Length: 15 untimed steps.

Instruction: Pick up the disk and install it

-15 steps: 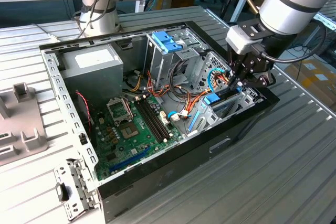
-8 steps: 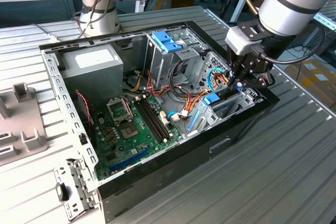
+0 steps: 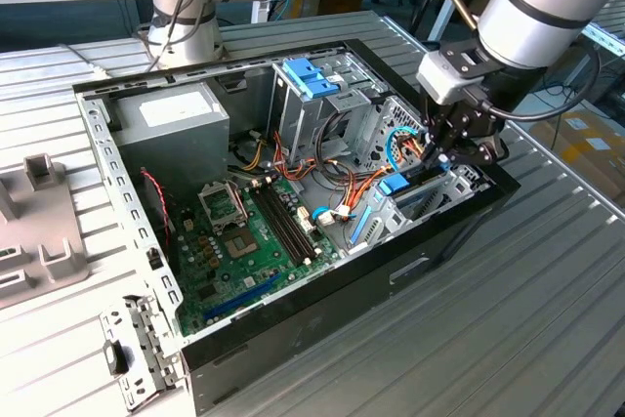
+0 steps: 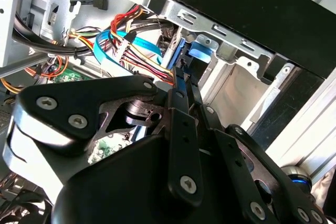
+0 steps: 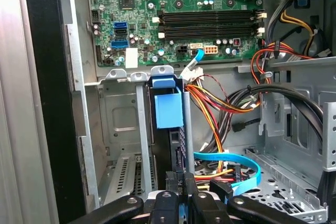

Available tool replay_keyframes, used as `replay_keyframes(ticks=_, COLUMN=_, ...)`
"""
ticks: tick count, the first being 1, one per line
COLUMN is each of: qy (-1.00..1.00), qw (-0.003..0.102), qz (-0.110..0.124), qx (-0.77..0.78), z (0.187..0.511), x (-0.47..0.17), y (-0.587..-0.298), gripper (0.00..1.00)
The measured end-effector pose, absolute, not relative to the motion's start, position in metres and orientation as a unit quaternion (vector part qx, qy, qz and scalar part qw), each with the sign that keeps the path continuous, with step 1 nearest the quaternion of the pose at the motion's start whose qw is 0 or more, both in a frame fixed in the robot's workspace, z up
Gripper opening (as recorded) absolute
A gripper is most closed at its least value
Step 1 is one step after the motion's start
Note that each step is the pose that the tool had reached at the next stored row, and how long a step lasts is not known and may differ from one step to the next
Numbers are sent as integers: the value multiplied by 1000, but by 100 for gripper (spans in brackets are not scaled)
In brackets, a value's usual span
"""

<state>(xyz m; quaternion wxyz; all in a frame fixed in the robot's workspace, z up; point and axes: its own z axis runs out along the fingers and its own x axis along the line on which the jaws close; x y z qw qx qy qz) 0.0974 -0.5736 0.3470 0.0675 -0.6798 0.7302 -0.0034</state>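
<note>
The disk stands on edge in the metal drive bay at the front corner of the open computer case, on the exterior view's right. Its blue end tab and dark body sit between the bay's grey walls. In both wrist views a blue side rail runs up between my fingers. My gripper reaches down into the bay from above and is shut on the disk's edge, as the second wrist view and the first wrist view show.
A green motherboard fills the case floor, and a grey power supply sits at the back. The tall metal cage with a light blue latch stands beside the bay. Bundled coloured wires and a thin blue cable run close to the disk.
</note>
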Motion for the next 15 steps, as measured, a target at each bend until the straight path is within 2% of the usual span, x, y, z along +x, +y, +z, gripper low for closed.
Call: replay_keyframes(ticks=15, qy=721, qw=67, qz=-3, qx=-690, z=343, x=97, y=-574, gripper=16)
